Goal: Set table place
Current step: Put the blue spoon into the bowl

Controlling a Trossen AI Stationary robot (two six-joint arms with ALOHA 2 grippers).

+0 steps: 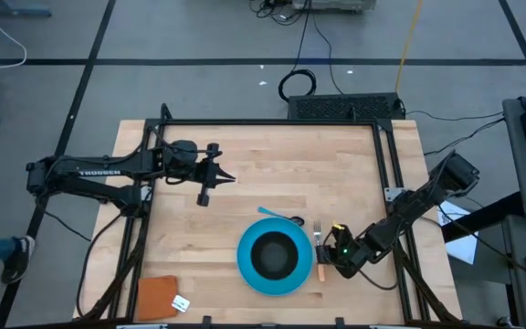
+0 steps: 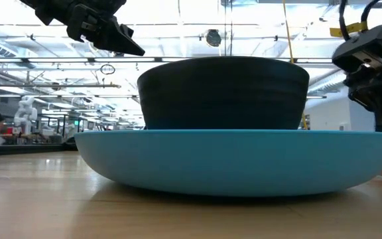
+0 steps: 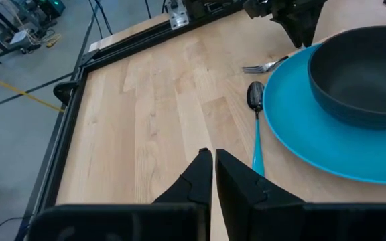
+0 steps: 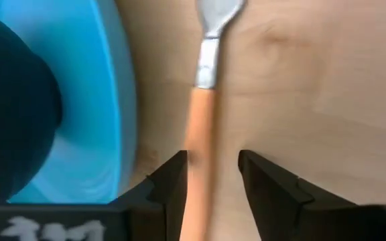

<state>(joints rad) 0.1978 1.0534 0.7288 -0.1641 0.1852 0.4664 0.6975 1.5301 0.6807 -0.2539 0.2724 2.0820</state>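
A bright-blue plate (image 1: 247,270) sits near the table's near edge with a black bowl (image 1: 274,256) resting in it. The teal-handled spoon (image 1: 281,217) lies on the wood just beyond the plate's far rim. The orange-handled fork (image 1: 319,245) lies flat on the wood at the plate's right side. My right gripper (image 4: 213,175) is open and low over the fork's handle end, one finger on each side of the handle. My left gripper (image 1: 231,179) is shut and raised above the bare wood to the far left of the plate (image 3: 300,134). My right gripper's open fingers stand on either side of the fork's orange handle (image 4: 196,150), coming in over it from the right side. The handle lies close to one finger (image 4: 173,184), and I cannot tell whether they touch. The fork lies flat on the table.
A small brown-orange square with a white tag (image 1: 158,297) lies at the table's near-left corner. The black frame rail (image 1: 272,122) runs along the far edge and down both sides. Bare wood (image 3: 159,114) stretches between my left gripper and the plate.
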